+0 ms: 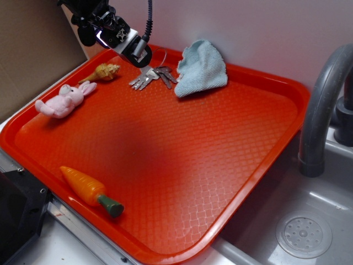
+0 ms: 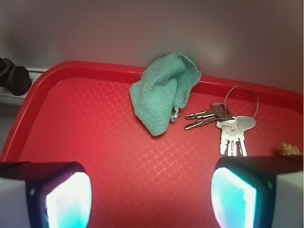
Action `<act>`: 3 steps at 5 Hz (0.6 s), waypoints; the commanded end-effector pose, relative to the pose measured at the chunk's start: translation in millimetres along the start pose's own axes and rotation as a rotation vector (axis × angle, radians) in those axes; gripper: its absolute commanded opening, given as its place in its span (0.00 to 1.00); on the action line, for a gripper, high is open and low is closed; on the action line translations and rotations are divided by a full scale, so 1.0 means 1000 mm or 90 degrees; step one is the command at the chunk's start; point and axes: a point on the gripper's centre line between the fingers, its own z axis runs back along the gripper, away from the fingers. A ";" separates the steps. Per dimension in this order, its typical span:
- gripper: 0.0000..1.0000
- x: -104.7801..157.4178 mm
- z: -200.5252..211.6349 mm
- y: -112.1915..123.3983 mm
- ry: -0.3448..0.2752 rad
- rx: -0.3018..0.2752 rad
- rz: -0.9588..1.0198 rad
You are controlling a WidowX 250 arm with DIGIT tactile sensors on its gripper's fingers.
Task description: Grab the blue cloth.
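Red tray [image 1: 265,182] beside a sink is the working surface, backed by a pale wall. At its far edge the blue cloth [image 1: 201,68] is found crumpled, part of it resting up against the rim. Keys [image 1: 153,76] lie just beside it. The hand [image 1: 132,49] is held above the tray near the keys, fingers [image 2: 66,199] spread and holding nothing. The approach step is judged in hand; the next move calls for a shift over the cloth, then a descent clear of the keys.
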 end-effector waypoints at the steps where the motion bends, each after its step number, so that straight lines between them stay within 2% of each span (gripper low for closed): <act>1: 1.00 0.043 -0.096 0.021 -0.050 0.102 0.058; 2: 1.00 0.048 -0.129 0.021 -0.041 0.117 0.065; 3: 0.00 0.040 -0.138 0.012 -0.035 0.104 0.097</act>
